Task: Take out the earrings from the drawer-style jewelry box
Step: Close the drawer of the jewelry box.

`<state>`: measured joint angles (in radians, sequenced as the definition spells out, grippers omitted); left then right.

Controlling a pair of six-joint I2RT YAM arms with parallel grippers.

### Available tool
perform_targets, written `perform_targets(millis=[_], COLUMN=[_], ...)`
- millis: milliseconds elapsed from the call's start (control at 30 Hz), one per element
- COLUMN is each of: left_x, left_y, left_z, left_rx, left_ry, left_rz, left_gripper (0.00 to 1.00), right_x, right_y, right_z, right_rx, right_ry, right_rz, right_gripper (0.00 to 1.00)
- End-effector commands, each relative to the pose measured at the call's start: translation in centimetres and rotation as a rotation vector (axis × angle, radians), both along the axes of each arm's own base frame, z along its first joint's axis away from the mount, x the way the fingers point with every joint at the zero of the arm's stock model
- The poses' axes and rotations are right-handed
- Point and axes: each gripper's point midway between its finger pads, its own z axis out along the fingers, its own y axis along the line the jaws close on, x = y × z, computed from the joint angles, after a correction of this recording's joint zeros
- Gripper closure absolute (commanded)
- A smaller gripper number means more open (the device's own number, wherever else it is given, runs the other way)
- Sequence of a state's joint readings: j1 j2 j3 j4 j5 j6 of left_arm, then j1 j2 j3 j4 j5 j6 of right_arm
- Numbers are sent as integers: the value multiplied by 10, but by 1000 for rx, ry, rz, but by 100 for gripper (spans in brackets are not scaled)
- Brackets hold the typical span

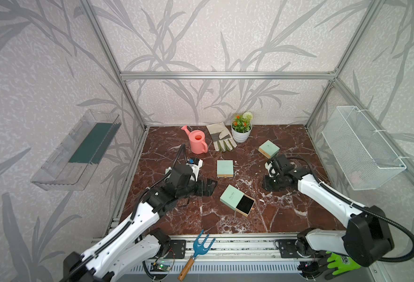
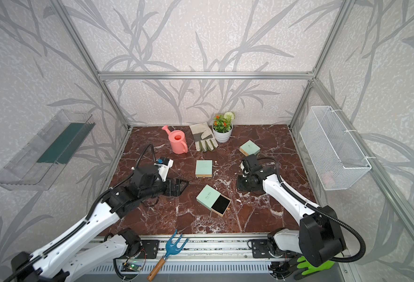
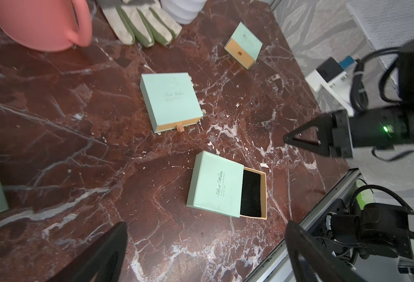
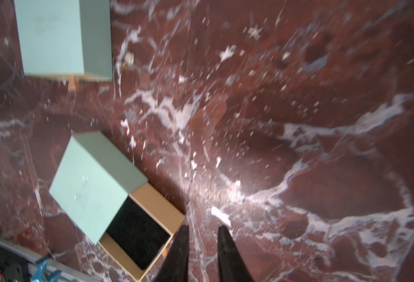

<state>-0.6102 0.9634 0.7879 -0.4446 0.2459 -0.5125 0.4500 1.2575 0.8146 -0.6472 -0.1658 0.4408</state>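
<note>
On the dark red marble table [image 1: 201, 219], my two arms reach in from the front. My left gripper [image 1: 212, 188] hangs over the table with its fingers spread as wide as they go. It holds nothing. My right gripper [image 4: 204, 228] points down at the marble. Its two fingers stand only a little apart, and I see nothing between them.

Four mint green boxes lie on the table. The open jewelry box [image 1: 231, 197] sits between my grippers, nearest the front. The middle closed box [image 1: 225, 168] lies behind it. The far closed box [image 1: 269, 149] lies farther back on my right. The drawer [image 1: 245, 203] sticks out of the open jewelry box, near my right gripper, and its black pad shows.

What looks like one of the earrings [image 4: 129, 58], a tiny pale bead, lies on the marble just beside the middle closed box. I cannot pick out a second one among the white flecks.
</note>
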Motion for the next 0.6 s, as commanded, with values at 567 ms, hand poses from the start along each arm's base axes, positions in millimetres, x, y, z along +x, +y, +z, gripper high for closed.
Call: perform_targets(millis=[567], left_x=[33], left_y=[-76], left_z=[-102], left_rx=[-140], left_ry=[339], left_rz=[-82], left_gripper=[1], right_x=[-81], right_y=[55], right_z=[-51], right_rx=[131], right_ry=[83], right_rz=[67], right_gripper=[83])
